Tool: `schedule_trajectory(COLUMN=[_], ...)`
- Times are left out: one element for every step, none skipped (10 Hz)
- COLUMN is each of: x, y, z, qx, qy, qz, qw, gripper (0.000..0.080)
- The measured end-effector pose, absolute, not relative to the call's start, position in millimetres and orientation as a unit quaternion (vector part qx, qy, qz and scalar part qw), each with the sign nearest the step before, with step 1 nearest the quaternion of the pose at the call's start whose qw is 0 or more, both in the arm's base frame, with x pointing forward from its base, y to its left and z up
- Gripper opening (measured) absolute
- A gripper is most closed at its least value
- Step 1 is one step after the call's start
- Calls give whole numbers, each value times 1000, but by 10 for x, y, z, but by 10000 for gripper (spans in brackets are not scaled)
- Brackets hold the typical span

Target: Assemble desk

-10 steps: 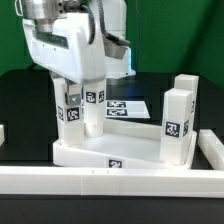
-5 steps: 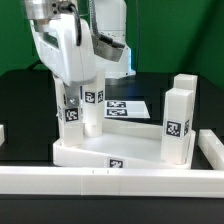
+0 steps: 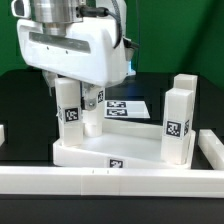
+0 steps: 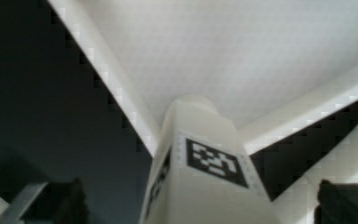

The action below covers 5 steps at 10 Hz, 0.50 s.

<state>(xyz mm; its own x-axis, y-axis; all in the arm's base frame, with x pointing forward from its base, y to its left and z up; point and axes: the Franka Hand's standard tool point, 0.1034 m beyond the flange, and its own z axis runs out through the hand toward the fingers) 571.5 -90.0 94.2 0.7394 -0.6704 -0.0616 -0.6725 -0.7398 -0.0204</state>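
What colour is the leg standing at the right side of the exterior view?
White, with a black-and-white square tag; the leg shows best in the exterior view.

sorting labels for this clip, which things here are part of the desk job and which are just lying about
Job:
slab
left legs, by the hand
right legs

Lying about:
rail
marker board
table

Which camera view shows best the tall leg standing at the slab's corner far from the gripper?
The exterior view: the leg stands whole and upright on the slab, tag visible. The wrist view does not show it; it shows another leg close up.
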Motion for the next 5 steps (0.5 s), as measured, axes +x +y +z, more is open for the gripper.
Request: schedule_trajectory(x=[5714,5717,5719,5718,5718], y=[-906,-898,-898,-902,-902], z=[947,957,962,961,962], qx=[-955,-970,-976,-986,-992], qy=[295,240,214,163,127], qz=[24,23,22,21,21], qw=[18,15,16,16,16], gripper=[649,649,649,649,649])
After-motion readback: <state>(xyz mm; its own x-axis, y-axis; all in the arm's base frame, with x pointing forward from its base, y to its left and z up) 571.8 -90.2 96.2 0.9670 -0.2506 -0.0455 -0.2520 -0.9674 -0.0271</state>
